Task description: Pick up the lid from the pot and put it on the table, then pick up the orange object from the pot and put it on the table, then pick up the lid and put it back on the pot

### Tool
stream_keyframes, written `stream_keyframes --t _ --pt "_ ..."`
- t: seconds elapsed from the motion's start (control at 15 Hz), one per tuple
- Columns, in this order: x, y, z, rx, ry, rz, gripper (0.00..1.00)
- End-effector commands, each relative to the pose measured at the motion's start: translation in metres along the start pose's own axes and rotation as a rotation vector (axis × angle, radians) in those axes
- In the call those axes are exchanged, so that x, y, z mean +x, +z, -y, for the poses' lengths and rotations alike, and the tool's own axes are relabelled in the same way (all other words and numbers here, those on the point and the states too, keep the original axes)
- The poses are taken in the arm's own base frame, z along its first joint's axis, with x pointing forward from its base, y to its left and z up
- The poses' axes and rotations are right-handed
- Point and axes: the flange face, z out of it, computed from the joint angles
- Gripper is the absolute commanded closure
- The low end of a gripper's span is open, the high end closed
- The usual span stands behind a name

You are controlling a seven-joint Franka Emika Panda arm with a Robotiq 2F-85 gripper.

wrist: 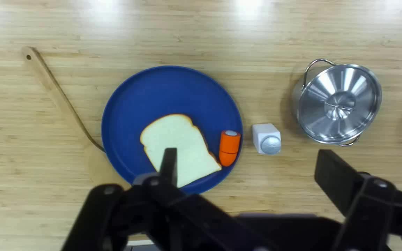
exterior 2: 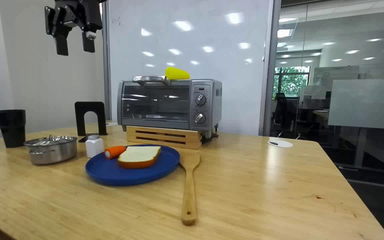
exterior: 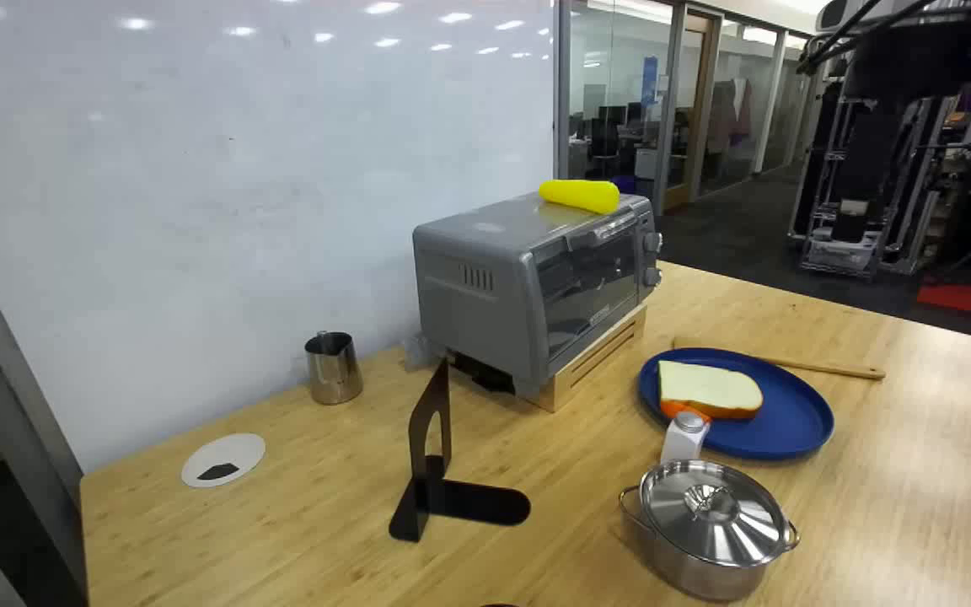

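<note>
Black cup [exterior 2: 11, 128], at left of an exterior view. Steel pot [exterior 2: 52, 154], at left, with lid [exterior 2: 53, 141] on top and hidden contents. Gripper [exterior 2: 75, 48], upper left, with jaws wide apart. White shaker [exterior 2: 94, 147], left of centre. Blue plate [exterior 2: 105, 170], below centre, bearing orange object [exterior 2: 114, 151] just beside bread slice [exterior 2: 141, 156]. Toaster oven [exterior 2: 157, 105], centre. Wooden table [exterior 2: 262, 193], across lower frame. White panel [exterior 2: 195, 36] behind; glass wall [exterior 2: 345, 33], right.

In an exterior view, your plate [exterior 2: 103, 170] carries the bread slice [exterior 2: 139, 156], with the carrot [exterior 2: 114, 152] on the plate's left part. Just left of the plate you have the shaker [exterior 2: 94, 147], then the pot [exterior 2: 52, 153], lid [exterior 2: 50, 141] on top, then the tumbler [exterior 2: 11, 128]. The spatula [exterior 2: 189, 186] lies just right of the plate; the toaster oven [exterior 2: 170, 105] stands behind it, the bookend [exterior 2: 90, 106] behind and left.
</note>
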Motion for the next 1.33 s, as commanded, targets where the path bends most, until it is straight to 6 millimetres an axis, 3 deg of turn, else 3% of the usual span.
stream_keyframes --t 0.0,0.87,1.27 --pt "0.000 -0.001 0.000 0.000 0.000 0.001 0.00" --pt "0.000 -0.001 0.000 0.000 0.000 0.001 0.00" --pt "0.021 0.044 0.005 0.021 -0.024 0.054 0.00"
